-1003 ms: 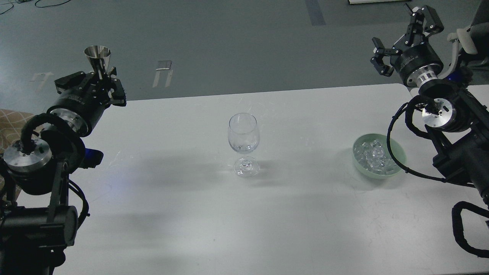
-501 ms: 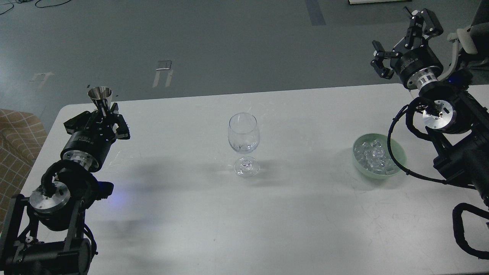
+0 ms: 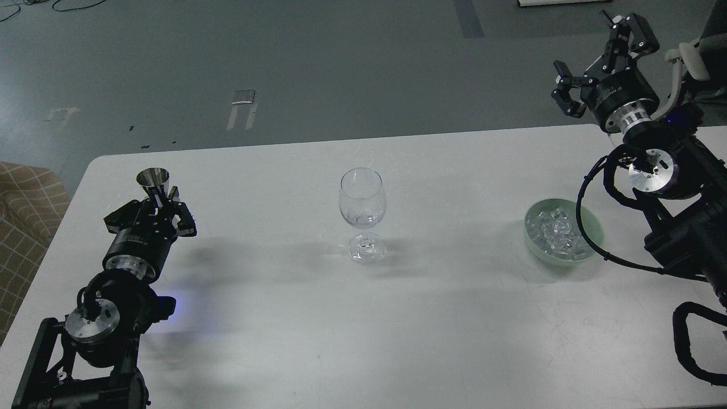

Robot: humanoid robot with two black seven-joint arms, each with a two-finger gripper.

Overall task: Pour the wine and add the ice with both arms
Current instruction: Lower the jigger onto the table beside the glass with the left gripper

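Ice cubes [image 3: 556, 232], small, clear and glassy, sit heaped in the pale green round bowl [image 3: 590, 227] on the right side of the table, and that is where our task's material lies. Starting at our right gripper [image 3: 596, 54]: its black fingers are spread wide with nothing between them, held high past the far edge of the table, above and behind the bowl and well apart from it. Our right arm [image 3: 670, 187], black with silver joint rings and a looped black cable, runs down from there to the right edge of the view, the cable hanging just beside the bowl's rim.

Over on the left, our left gripper [image 3: 164, 204] is clamped around the narrow waist of a shiny silver metal double-cone measuring cup [image 3: 154, 180], which stands upright with its open mouth facing up. The gripper sits over the left part of the table. Our left arm [image 3: 108, 301] drops back from it to the lower left corner.

Between the two, a clear stemmed wine glass [image 3: 362, 213] stands upright near the middle of the white rectangular table [image 3: 363, 341], well apart from both grippers. Whether it holds any liquid, we cannot tell.
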